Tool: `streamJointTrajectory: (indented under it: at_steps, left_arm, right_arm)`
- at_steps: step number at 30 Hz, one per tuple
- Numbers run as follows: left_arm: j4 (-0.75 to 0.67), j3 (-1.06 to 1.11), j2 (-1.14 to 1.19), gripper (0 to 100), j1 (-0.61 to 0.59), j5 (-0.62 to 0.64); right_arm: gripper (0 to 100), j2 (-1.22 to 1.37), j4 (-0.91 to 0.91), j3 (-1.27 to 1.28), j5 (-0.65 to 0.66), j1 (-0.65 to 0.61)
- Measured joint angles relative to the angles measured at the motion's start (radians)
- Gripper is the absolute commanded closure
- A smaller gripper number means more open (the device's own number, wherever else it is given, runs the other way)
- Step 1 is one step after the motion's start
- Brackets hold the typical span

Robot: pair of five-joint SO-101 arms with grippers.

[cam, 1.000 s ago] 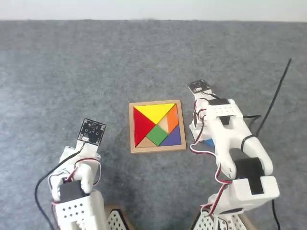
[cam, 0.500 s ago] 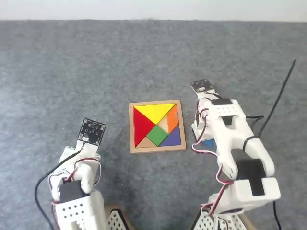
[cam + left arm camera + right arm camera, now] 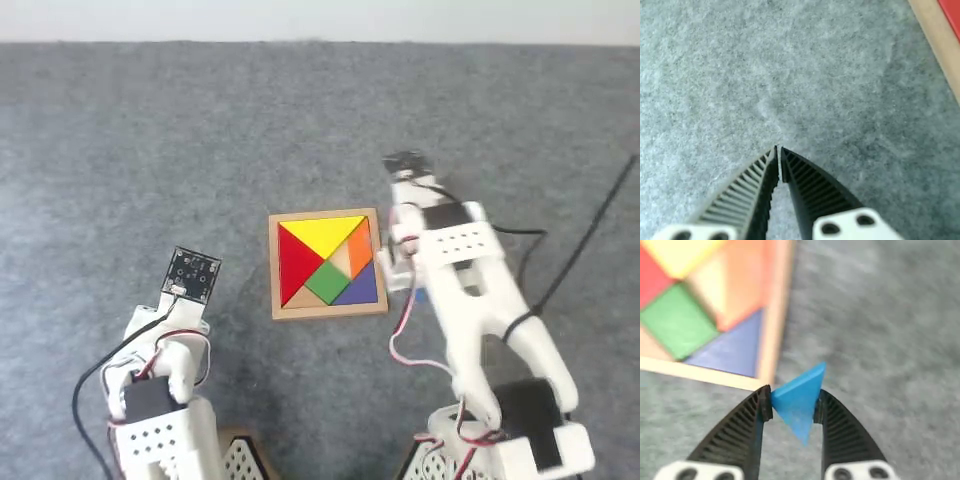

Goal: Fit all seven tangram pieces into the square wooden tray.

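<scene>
The square wooden tray (image 3: 274, 262) lies mid-table and holds yellow (image 3: 322, 236), red (image 3: 295, 262), green (image 3: 325, 282), orange (image 3: 361, 246) and purple (image 3: 358, 290) pieces. Bare wood (image 3: 297, 297) shows at its near left corner. My right gripper (image 3: 792, 397) is shut on a blue triangle (image 3: 797, 400), held just off the tray's right rim (image 3: 775, 330) near its front corner; a sliver of the blue triangle (image 3: 420, 294) peeks out under the right arm (image 3: 445, 250). My left gripper (image 3: 778, 150) is shut on nothing above bare carpet, left of the tray's rim (image 3: 935, 35).
Grey carpet covers the table on all sides of the tray. The left arm (image 3: 165, 350) sits at the front left, well apart from the tray. A black cable (image 3: 580, 250) trails off the right arm to the right.
The right arm has swung left toward the tray's right edge with the blue triangle in its gripper. The left arm has stayed still.
</scene>
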Motion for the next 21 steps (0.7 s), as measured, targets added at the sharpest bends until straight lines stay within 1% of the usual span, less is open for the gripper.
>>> streamJointTrajectory:
  at_steps: [3, 6, 8, 14, 21]
  left_arm:
    - [0.000, 0.000, 0.000, 99, 0.000, 0.000]
    - [0.000, 0.000, 0.000, 99, 0.000, 0.000]
    - [0.000, 0.000, 0.000, 99, 0.000, 0.000]
    - [0.000, 0.000, 0.000, 99, 0.000, 0.000]
    - [0.000, 0.000, 0.000, 99, 0.000, 0.000]
  right_arm:
    - [98.8, 0.029, -0.002, -0.048, -0.006, -0.103]
    - [98.8, 0.126, -0.040, -0.106, 0.026, -0.150]
    - [98.7, 0.209, -0.063, -0.161, 0.060, -0.166]
    - [98.7, 0.437, -0.061, -0.345, 0.061, -0.192]
    - [98.5, 0.539, -0.061, -0.476, 0.061, -0.212]
